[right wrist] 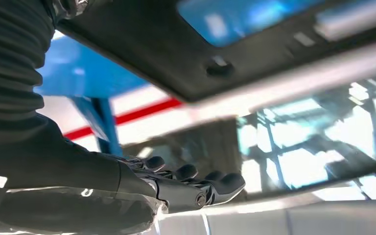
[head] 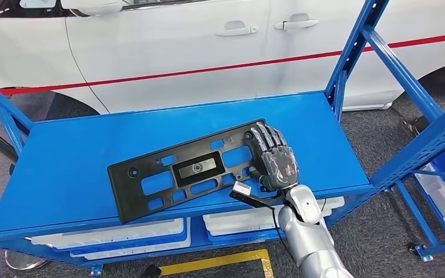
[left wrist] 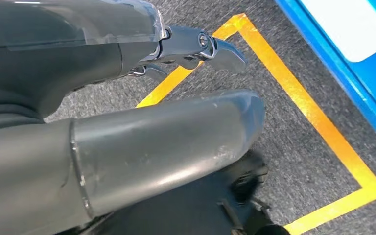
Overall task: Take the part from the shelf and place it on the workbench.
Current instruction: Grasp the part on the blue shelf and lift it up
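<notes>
No text, number or brand can be read in any view. The black part (head: pixel 194 171) on the blue shelf (head: pixel 64 168) carries a dark central panel with a small round mark, too small to make out. The white car (head: pixel 208 46) behind bears only a plain red stripe (head: pixel 208 70), and the yellow floor marking (left wrist: pixel 318 122) has no lettering.
</notes>
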